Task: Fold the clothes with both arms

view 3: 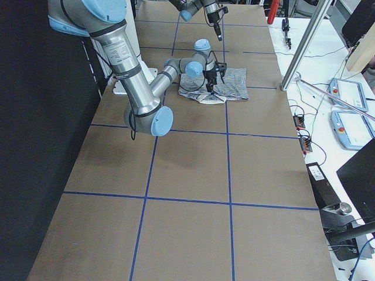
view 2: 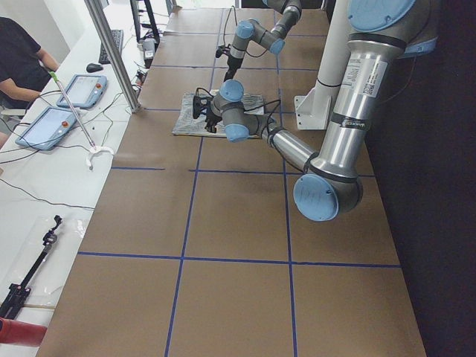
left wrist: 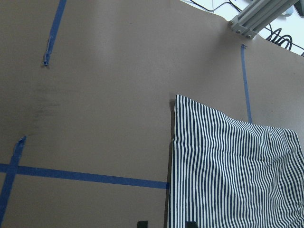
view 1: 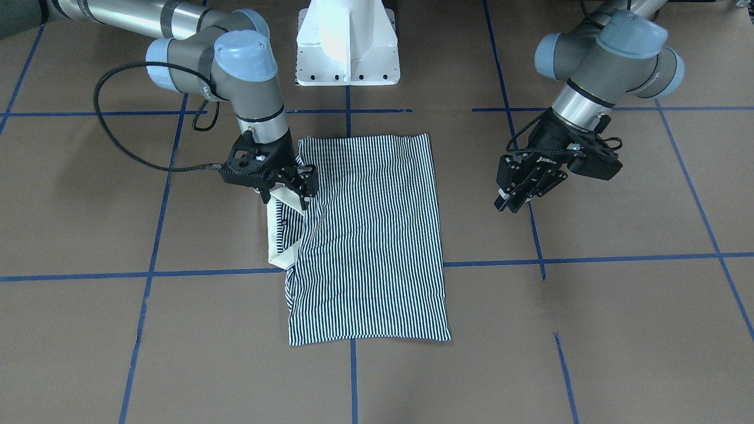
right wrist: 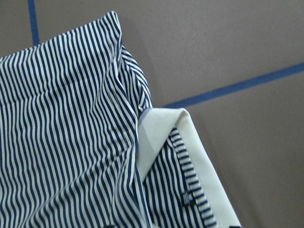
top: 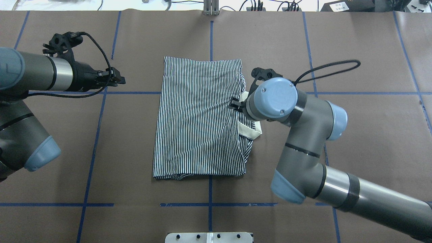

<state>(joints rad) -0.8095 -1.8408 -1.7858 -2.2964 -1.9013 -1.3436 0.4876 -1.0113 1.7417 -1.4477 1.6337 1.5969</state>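
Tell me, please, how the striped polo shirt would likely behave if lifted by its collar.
Probably floppy: the shirt lies in soft wrinkles and folded layers, so it would likely drape and unfold. It looks thin, so likely light. The collar holds a crease, perhaps stiffer.

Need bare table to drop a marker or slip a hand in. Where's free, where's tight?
Free: the far strip beyond the shirt, the strip between its near hem and the white base, and the gap between its left edge and the open left pincer. Tight: the right edge, where the right pincer holds the collar.
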